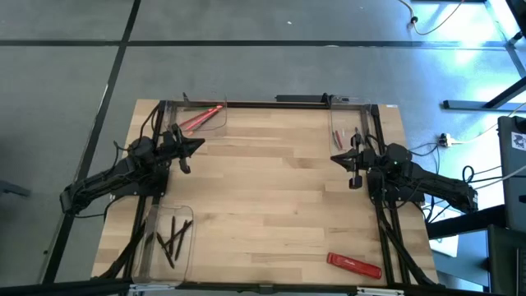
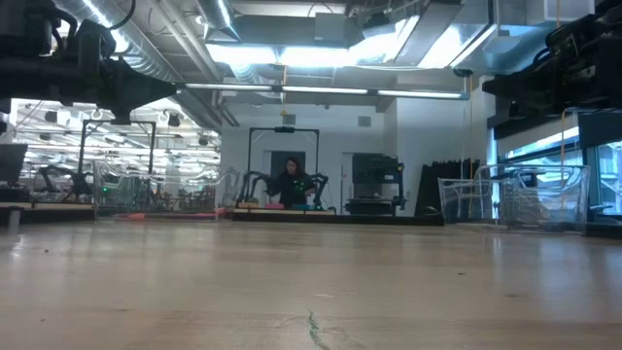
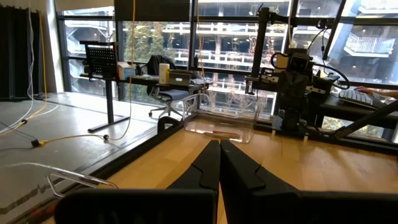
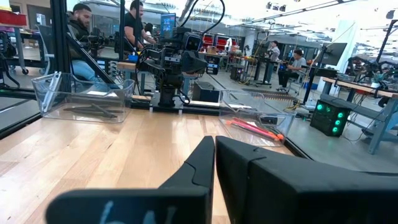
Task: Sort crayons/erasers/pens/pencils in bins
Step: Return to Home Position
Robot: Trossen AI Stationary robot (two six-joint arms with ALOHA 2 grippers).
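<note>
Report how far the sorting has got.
Done: thin red-pink crayons lie in the upper-left clear plastic bin, dark pencils in the lower-left clear bin. In hand: nothing; the left pincer and right pincer are shut and empty over the wooden table. Left: a flat red bar lies loose at its lower right.

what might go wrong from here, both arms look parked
The red bar lies loose near the table edge, outside every bin; it may go unsorted. The left gripper, shut, sits close beside the crayon bin, and the right gripper, shut, beside the right-side bin; a careless swing could nudge either.
</note>
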